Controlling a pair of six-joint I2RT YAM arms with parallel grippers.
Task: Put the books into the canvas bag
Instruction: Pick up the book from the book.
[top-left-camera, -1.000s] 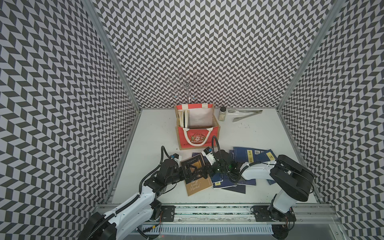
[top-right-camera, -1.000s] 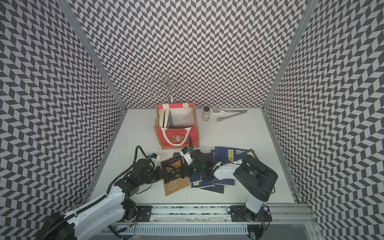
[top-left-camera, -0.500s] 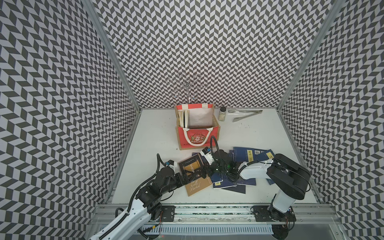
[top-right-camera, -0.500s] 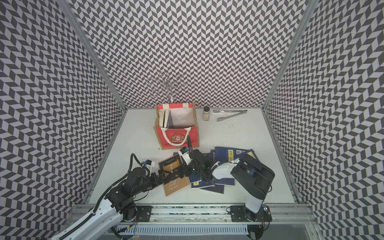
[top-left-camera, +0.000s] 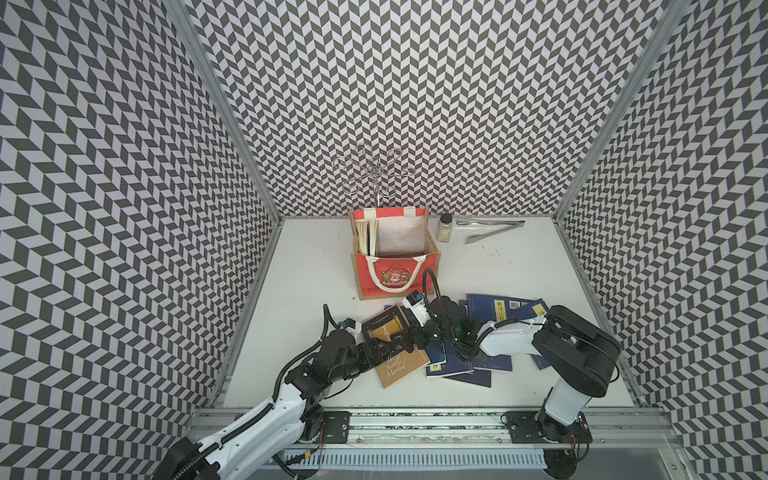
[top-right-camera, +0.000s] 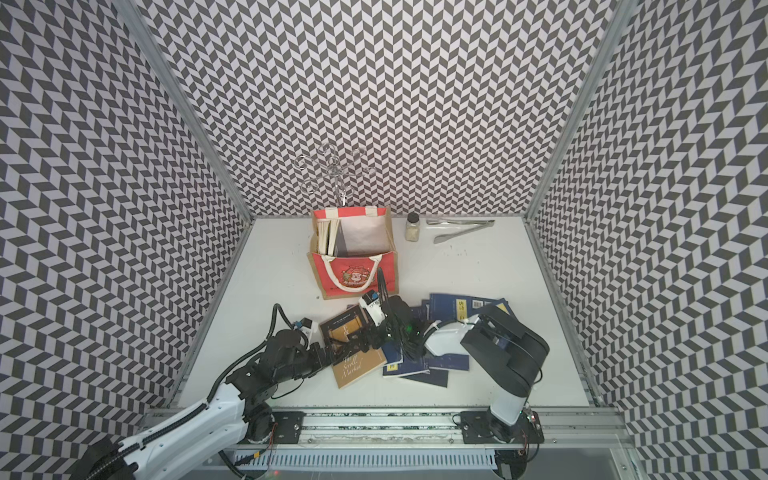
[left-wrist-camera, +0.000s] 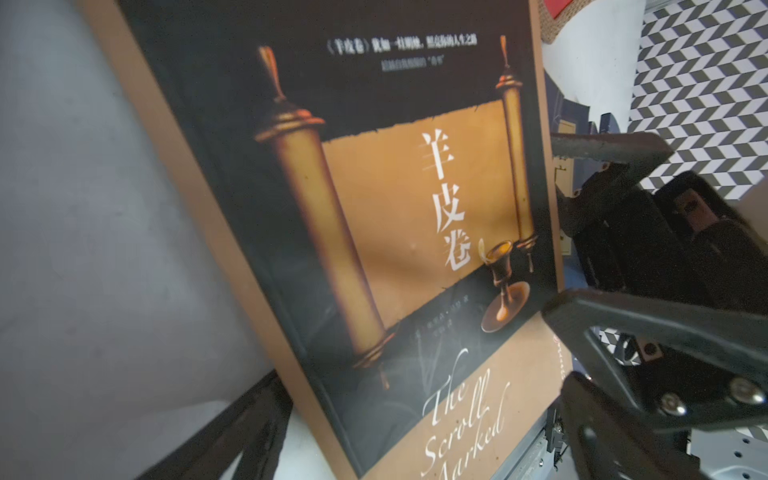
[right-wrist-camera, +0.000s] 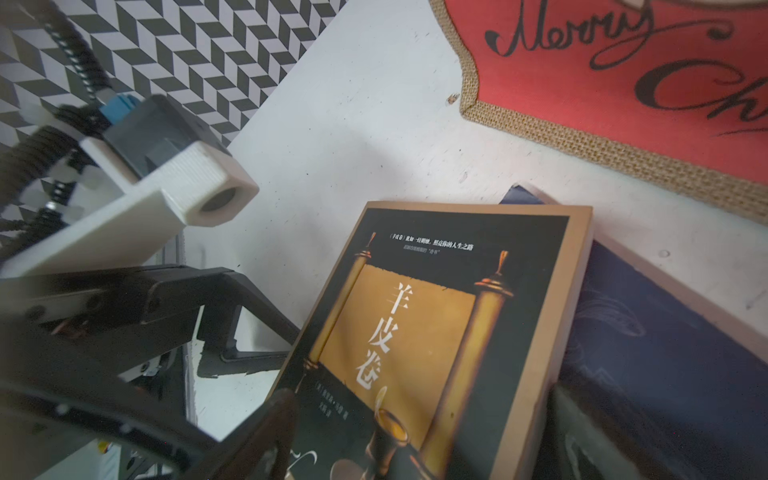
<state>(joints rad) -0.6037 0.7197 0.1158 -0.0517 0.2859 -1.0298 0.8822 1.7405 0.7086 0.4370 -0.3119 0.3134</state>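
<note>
Left arm (top-left-camera: 286, 399) has sunk toward lower left; left gripper (top-left-camera: 384, 345) spread wide astride the Scroll book (top-left-camera: 401, 368), centre frame. Right gripper (top-left-camera: 411, 334) spread too, over the cover. No lift yet; bag (top-left-camera: 395, 274) waits just above.

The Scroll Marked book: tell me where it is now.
In both top views the Scroll Marked book lies at the table's front centre, in front of the canvas bag, its right edge overlapping the navy books.
</note>
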